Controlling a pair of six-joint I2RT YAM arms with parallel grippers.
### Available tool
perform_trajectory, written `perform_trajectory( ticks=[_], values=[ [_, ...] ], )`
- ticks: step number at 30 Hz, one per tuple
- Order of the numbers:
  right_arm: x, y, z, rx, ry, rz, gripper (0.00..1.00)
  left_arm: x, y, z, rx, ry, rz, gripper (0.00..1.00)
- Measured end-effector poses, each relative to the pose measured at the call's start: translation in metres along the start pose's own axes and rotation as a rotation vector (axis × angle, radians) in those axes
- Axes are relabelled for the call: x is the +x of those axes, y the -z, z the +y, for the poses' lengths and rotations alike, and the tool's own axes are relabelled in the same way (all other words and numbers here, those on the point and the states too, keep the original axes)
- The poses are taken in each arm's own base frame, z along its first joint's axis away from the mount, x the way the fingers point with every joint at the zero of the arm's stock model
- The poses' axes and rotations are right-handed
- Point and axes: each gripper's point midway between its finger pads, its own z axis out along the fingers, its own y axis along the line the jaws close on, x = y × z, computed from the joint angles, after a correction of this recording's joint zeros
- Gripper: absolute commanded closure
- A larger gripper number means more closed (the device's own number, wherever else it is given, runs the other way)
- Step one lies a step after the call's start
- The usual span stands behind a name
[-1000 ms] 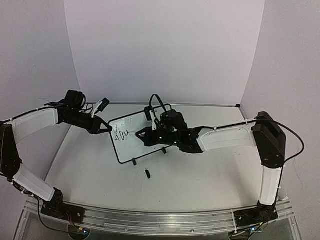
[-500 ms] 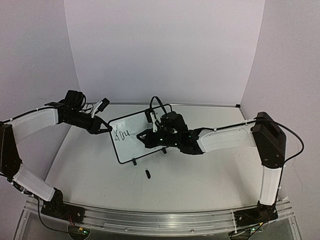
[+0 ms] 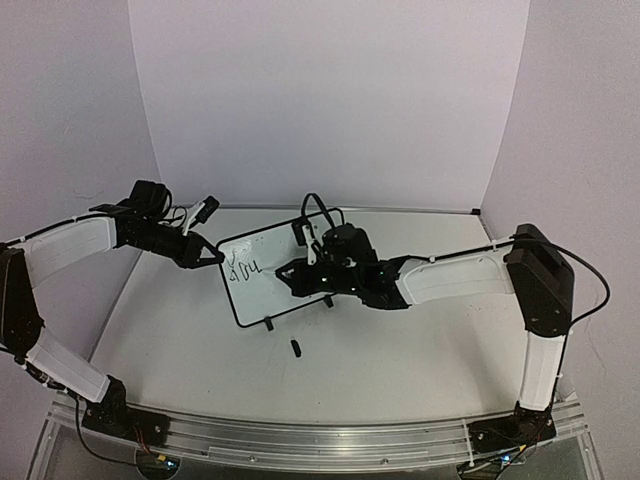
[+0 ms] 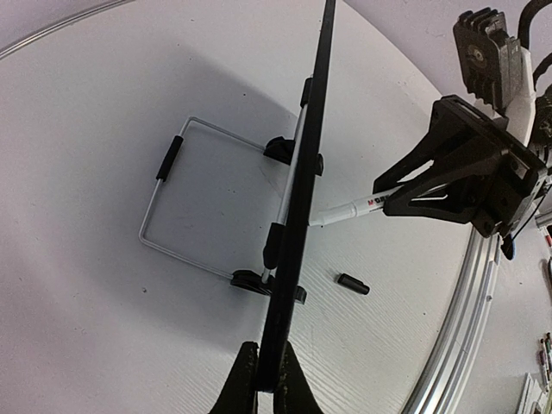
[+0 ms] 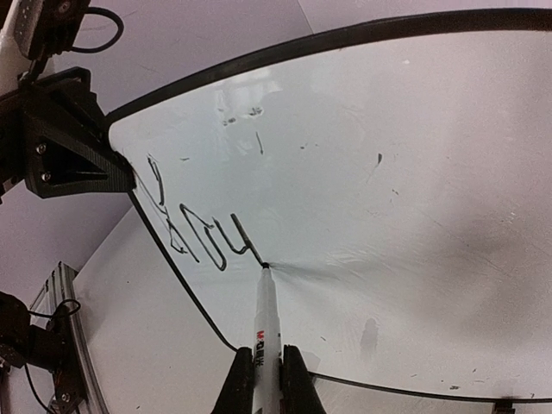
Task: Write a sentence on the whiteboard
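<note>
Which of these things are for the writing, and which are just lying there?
For the writing:
board, held at its edge by the left gripper
marker in the right gripper, tip on the board
writing, a few letters so far
wire stand behind the board

Just lying there:
cap, on the table in front of the board

The white table [image 3: 400,350] bears the whiteboard [image 3: 260,293] on its feet and a small black cap [image 3: 296,347] nearby.
</note>
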Motion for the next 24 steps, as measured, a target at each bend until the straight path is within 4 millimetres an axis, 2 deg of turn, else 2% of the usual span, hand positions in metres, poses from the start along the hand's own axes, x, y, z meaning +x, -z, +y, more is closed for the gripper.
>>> perform_trajectory(
  ticks=[5, 11, 14, 18, 24],
  values=[
    [-0.011, 0.016, 0.000, 0.013, 0.000, -0.027, 1.00, 0.000, 0.000, 0.000, 0.000, 0.000, 0.000, 1.00],
    [-0.044, 0.051, 0.016, -0.011, 0.013, -0.108, 1.00, 0.000, 0.000, 0.000, 0.000, 0.000, 0.000, 1.00],
    [-0.054, 0.065, 0.022, -0.024, 0.020, -0.135, 1.00, 0.000, 0.000, 0.000, 0.000, 0.000, 0.000, 1.00],
    [-0.060, 0.075, 0.026, -0.030, 0.031, -0.149, 1.00, 0.000, 0.000, 0.000, 0.000, 0.000, 0.000, 1.00],
    [-0.057, 0.076, 0.023, -0.026, 0.046, -0.128, 1.00, 0.000, 0.000, 0.000, 0.000, 0.000, 0.000, 1.00]
  ],
)
